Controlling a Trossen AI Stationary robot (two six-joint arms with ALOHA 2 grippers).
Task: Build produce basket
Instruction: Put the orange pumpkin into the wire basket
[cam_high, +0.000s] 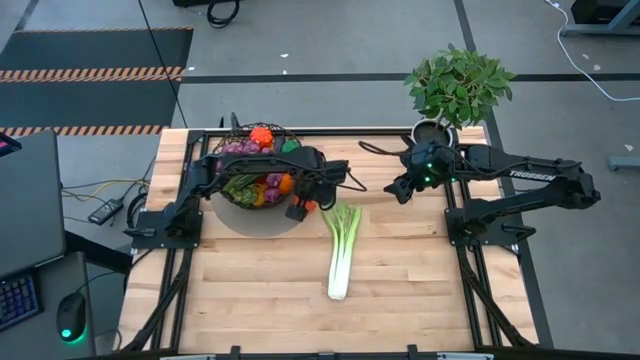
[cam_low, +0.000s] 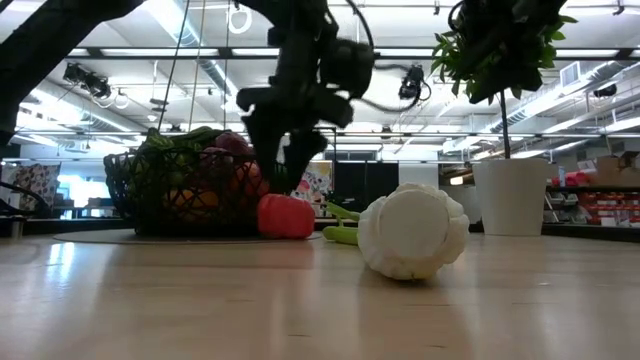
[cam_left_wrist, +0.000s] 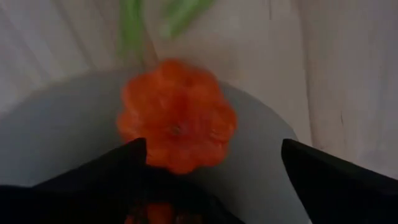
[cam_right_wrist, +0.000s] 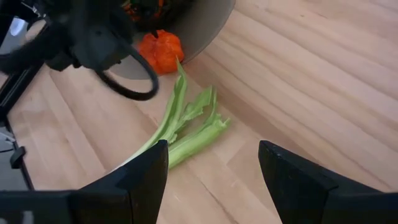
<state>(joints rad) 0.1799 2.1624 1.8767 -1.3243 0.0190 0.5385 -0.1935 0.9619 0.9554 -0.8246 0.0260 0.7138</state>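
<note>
Your left gripper (cam_high: 297, 207) hangs right over the little red-orange pepper (cam_left_wrist: 176, 121), which sits on the grey mat (cam_left_wrist: 56, 143) just outside the basket (cam_high: 256, 180), not in it; the fingers (cam_left_wrist: 106, 171) stand wide apart either side of it and nothing's held; so that one's loose on the table edge of the mat

The basket itself is already stuffed with purple onion-like vegetables, something orange and some greens; the leek (cam_high: 341, 250) is the big one left, lying flat on the wood just beside the pepper, leafy end toward the basket, white bulb end toward the front of the table

My take on handling: the pepper looks like a light, hard toy thing with a lobed, glossy skin, so it'll likely squirt out if you pinch on a ridge; go across the middle, pads in the grooves; the leek looks long and light and will swing if you grab an end; I'd take it on the firm pale stalk near the middle, not the floppy leaves

Your right gripper (cam_right_wrist: 211, 165) waits up by the potted plant (cam_high: 458, 85), fingers apart, empty, looking down at the leek's leaves
</note>
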